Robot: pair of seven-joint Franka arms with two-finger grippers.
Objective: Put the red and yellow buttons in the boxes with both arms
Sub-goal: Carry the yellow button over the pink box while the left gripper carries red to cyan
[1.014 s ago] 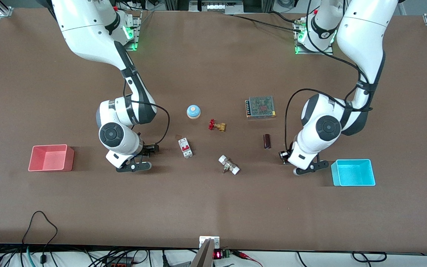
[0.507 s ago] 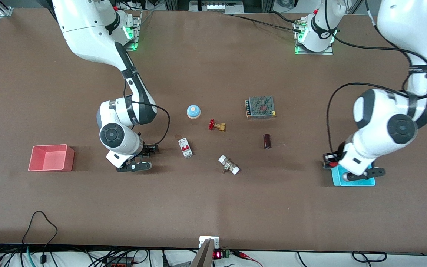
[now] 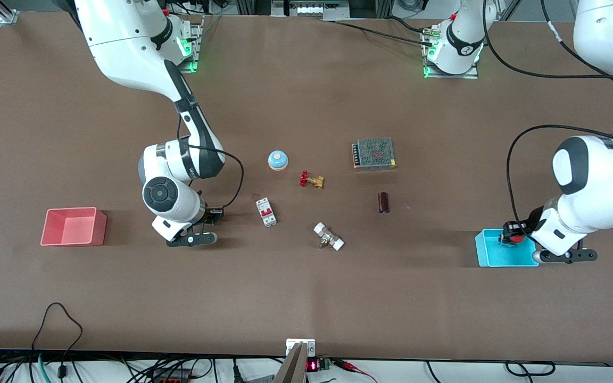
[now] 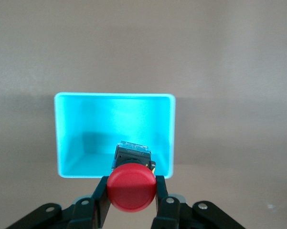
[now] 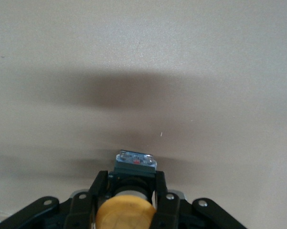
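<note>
My left gripper (image 3: 514, 238) is shut on the red button (image 3: 517, 238) and holds it above the cyan box (image 3: 493, 255). In the left wrist view the red cap (image 4: 132, 187) sits between the fingers (image 4: 101, 193), over the near wall of the cyan box (image 4: 71, 138). My right gripper (image 3: 214, 213) hangs low over bare table between the pink box (image 3: 72, 226) and the circuit breaker. In the right wrist view it (image 5: 131, 183) is shut on the yellow button (image 5: 126, 214). The pink box holds nothing.
Mid-table lie a blue-domed button (image 3: 278, 159), a red-handled brass valve (image 3: 311, 180), a white-and-red circuit breaker (image 3: 266, 211), a white pipe fitting (image 3: 329, 236), a dark cylinder (image 3: 383, 202) and a mesh-covered power supply (image 3: 374, 153).
My left arm has carried the red button toward its own end of the table, from beside the dark cylinder to above the cyan box. My right arm has barely moved.
</note>
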